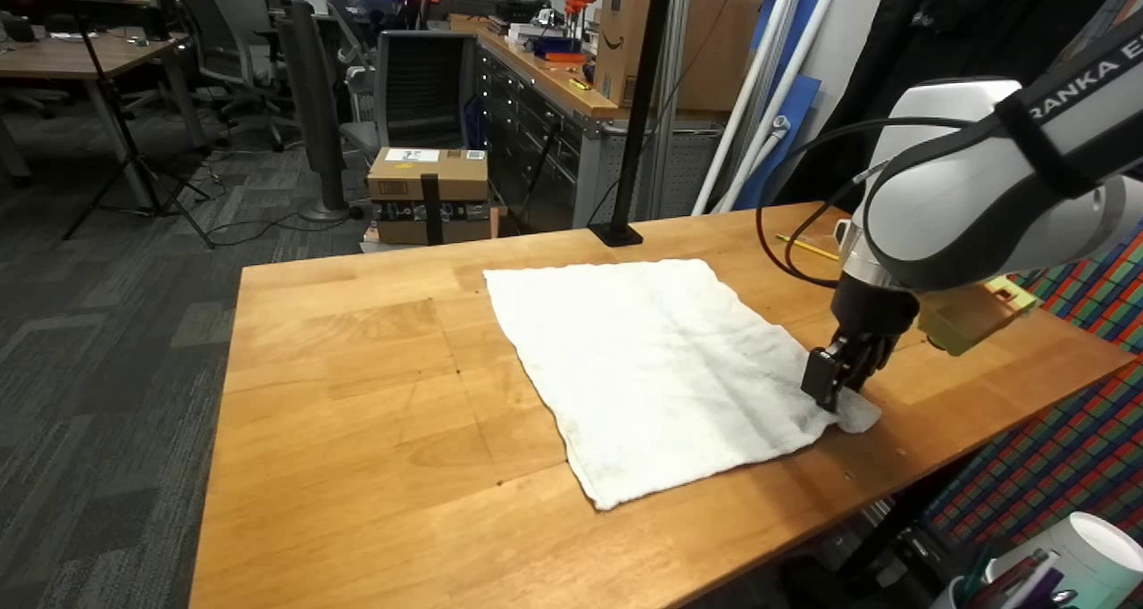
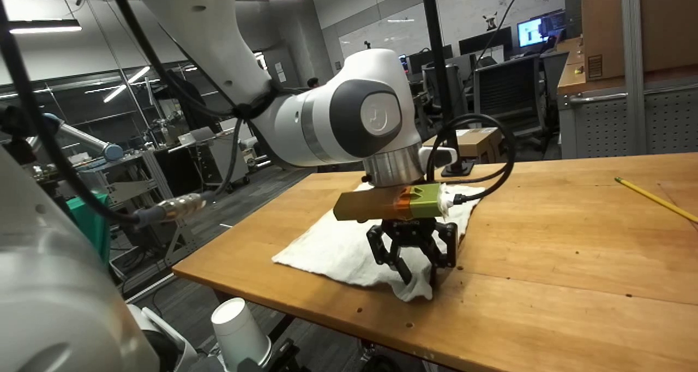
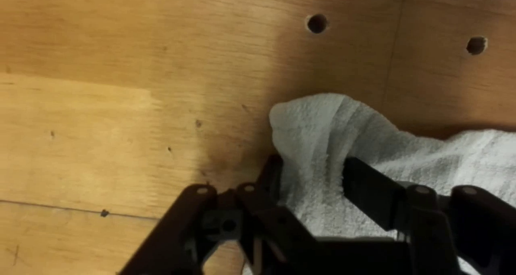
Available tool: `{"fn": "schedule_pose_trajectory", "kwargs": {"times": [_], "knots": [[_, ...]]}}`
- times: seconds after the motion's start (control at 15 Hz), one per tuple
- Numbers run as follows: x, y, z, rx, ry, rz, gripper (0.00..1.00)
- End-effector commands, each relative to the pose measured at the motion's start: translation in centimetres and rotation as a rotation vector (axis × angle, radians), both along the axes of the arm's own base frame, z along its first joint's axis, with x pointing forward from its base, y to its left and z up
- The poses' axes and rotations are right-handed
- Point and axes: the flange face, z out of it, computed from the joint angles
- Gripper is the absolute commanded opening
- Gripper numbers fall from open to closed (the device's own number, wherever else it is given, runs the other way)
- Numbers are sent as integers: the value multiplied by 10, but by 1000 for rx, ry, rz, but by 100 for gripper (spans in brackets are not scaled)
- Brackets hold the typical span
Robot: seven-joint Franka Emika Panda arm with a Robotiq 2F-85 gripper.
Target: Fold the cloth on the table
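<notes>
A white cloth lies spread out, mostly flat, on the wooden table in both exterior views [image 1: 625, 368] [image 2: 343, 249]. My gripper [image 1: 838, 399] is down at the cloth's corner near the table edge, pointing downward. In an exterior view its fingers [image 2: 420, 279] stand partly apart, with the cloth corner bunched around and between them. In the wrist view the fingers [image 3: 312, 174] have a clear gap, and the cloth [image 3: 318, 121] runs between them in raised ridges. The corner sticks out beyond the fingertips. Fingertip contact with the table is hidden.
The wooden table [image 1: 357, 439] has its edge close to the gripper. A black pole [image 1: 616, 232] stands at the table's far side. A yellow pencil [image 2: 654, 198] lies on the table. A white cup [image 2: 240, 328] stands below the table edge. A cable loops beside the wrist.
</notes>
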Motion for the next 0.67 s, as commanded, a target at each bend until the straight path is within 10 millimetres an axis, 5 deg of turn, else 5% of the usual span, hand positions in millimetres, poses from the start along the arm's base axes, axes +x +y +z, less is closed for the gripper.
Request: {"fn": "schedule_pose_trajectory", "kwargs": {"times": [0.0,0.2,0.6], "knots": [[-3,6,4,-2,-11,39,12],[-1,14,10,-15,-6,70,2],[10,55,22,-56,2,231,7]]}}
